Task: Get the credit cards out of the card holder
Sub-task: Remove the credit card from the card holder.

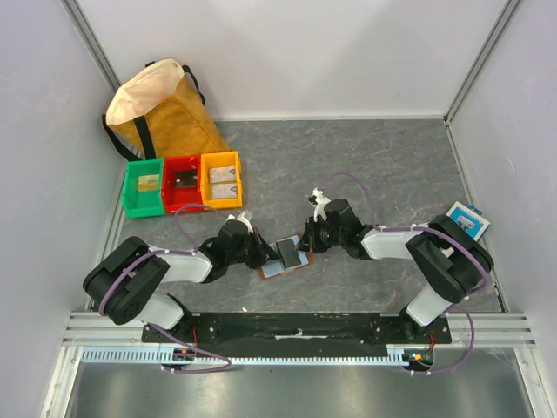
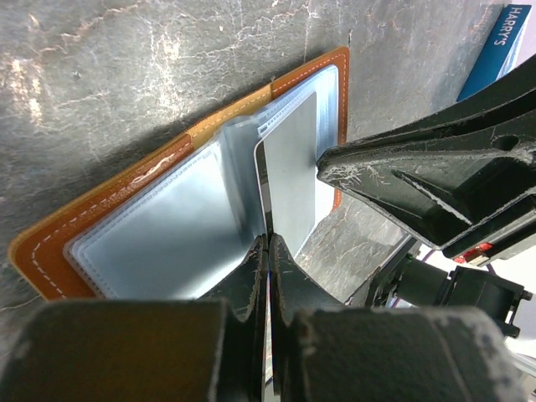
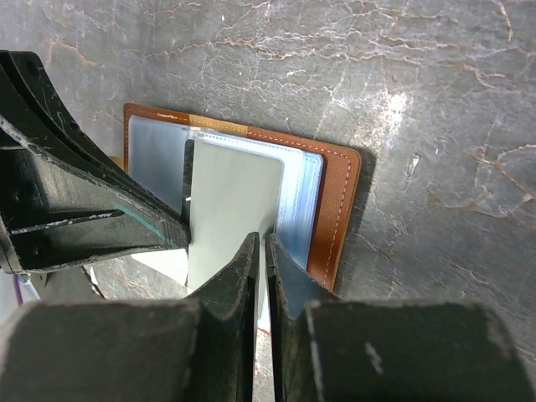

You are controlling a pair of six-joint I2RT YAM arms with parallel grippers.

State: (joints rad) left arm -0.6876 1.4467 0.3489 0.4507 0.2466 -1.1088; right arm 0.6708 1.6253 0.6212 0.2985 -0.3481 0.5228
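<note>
**Two-handed pull: straight and level**

Centred on the table, the card holder lies open. At its 9 o'clock the left gripper is pinched together, seemingly on the edge of a silver-grey credit card. At 3 o'clock the right gripper is clamped on a plastic sleeve of the holder. Best to draw the card flat toward 9 o'clock, with the right anchoring.

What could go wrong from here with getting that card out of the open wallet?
The left end effector grips only the edge of the grey card, so it may slip off. The right end effector pinches just one thin sleeve of the card holder, so the holder could lift or drag.
</note>
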